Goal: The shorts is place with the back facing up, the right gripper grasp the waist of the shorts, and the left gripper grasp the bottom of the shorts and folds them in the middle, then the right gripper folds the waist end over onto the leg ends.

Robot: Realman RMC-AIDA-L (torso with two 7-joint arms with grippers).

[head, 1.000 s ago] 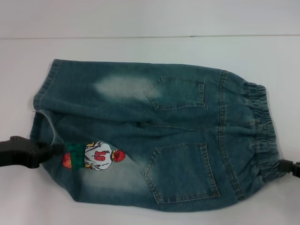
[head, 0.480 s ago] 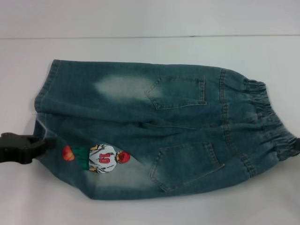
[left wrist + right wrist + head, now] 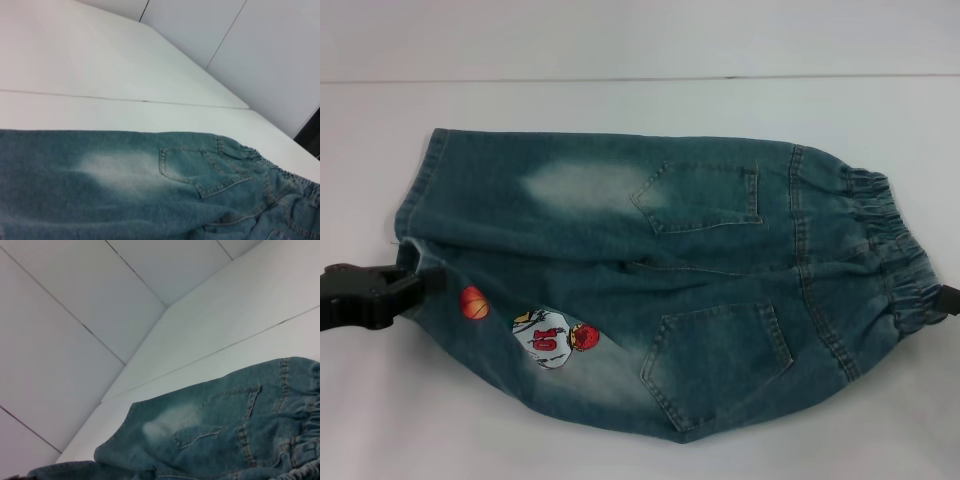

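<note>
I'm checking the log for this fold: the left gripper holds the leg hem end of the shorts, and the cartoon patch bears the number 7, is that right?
Not quite. In the head view the left gripper is indeed at the leg hem end of the shorts, but the cartoon patch bears the number 10, not 7.

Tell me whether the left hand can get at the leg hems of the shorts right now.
Probably yes: the left hand is already at the near leg hem of the shorts, apparently gripping it, with nothing in between.
</note>
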